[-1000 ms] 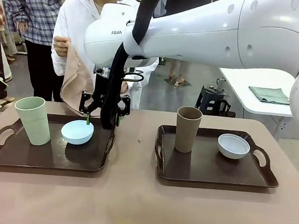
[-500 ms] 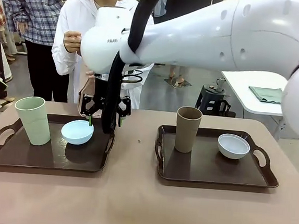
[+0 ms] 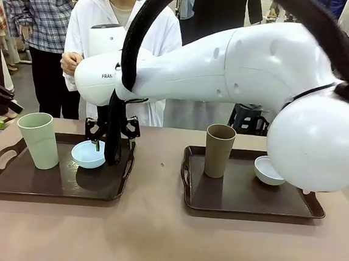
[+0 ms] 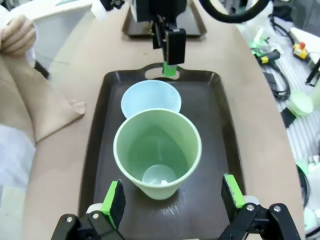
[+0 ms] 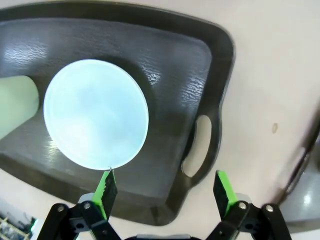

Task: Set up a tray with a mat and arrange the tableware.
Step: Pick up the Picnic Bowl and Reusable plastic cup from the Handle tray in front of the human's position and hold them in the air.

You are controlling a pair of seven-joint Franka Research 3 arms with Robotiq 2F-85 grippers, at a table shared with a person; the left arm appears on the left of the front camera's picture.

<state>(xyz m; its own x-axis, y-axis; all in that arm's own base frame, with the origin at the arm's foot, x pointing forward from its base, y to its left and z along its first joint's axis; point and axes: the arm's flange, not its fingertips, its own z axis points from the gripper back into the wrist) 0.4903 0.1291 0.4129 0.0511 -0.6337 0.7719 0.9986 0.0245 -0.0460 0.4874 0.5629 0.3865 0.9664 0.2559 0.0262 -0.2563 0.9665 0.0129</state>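
My right arm reaches across to the left dark tray [image 3: 47,190]. There my right gripper [image 3: 109,144] hangs open just above the light blue bowl [image 3: 87,154], one pad [image 5: 106,186] by the bowl's [image 5: 95,114] rim and the other over bare tabletop beside the tray. The pale green cup [image 3: 38,140] stands upright left of the bowl. My left gripper [image 4: 172,200] is open to the left of that cup [image 4: 157,152], pointing toward it. A person's hand [image 4: 16,35] holds a tan cloth mat [image 4: 45,107] at the table's far edge. The tan-brown cup [image 3: 219,150] and white bowl [image 3: 267,170] rest on the right tray [image 3: 247,209].
The person in white stands at the far side behind the left tray. My right arm's bulky elbow covers part of the right tray and white bowl. Bare tabletop [image 3: 153,232] runs between the trays and along the near edge. The tray handle [image 5: 199,145] lies right of the bowl.
My right gripper has shifted left and dropped lower over the light blue bowl. The person's cloth, seen hanging behind the gripper earlier, has gone from the front view.
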